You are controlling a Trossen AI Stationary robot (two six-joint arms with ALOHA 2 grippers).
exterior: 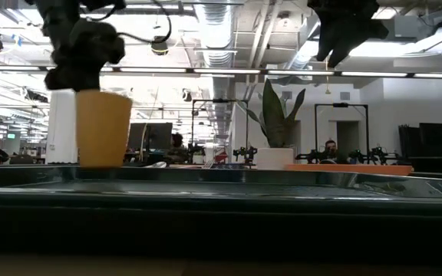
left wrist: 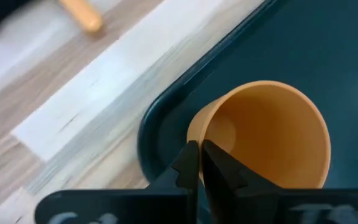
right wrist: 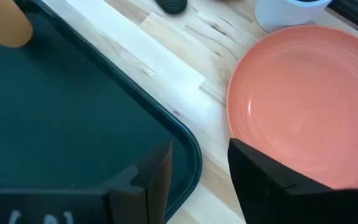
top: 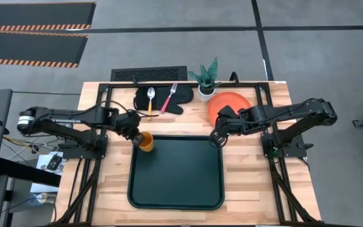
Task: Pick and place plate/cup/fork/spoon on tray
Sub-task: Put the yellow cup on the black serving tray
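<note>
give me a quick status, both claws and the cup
Left claw shut on cup, over tray corner. Right claw open between tray and plate. Nothing in the way.

Two matte black jointed arms (top: pixel 74 120) with blocky dark fingers (right wrist: pixel 266 180).

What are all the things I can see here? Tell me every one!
tray: one, dark green, middle of the table
cup: one, orange-yellow, in the tray's far left corner
plate: one, orange, on the table beyond the tray's right corner
oven mitt: one, black, behind the tray
spoon: one, orange handle, on the mitt
fork: one, pink-red handle, on the mitt
plant pot: one, white, beside the plate
left gripper: shut on the cup's rim
right gripper: open, above the tray's far right corner
</note>
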